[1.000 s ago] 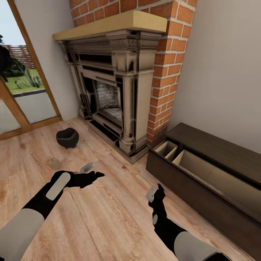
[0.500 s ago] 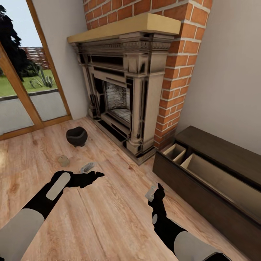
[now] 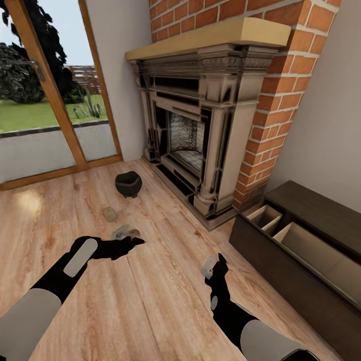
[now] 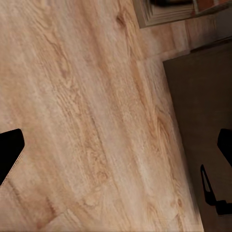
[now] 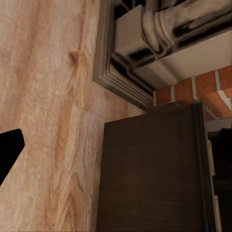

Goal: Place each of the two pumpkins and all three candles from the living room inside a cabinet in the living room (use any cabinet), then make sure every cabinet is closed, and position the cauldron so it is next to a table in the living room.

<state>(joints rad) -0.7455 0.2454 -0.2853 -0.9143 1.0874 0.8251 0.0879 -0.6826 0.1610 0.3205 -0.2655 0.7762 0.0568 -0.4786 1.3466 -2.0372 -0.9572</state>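
Black and round-bellied, the matte cauldron sits on the pale plank floor in the head view, near the ornate dark fireplace. A stubby grey-olive candle stands just in front of it, apart. The long, low, dark brown wood-grain cabinet lies at the right, its top open onto beige compartments. The left hand has its fingers spread; the right hand hangs above the floor, and I cannot tell its state.

Left wrist view: floor planks and a dark cabinet panel, black fingertips at opposite edges, well apart.

Right wrist view: the cabinet's brown front beside the fireplace base and red brick.
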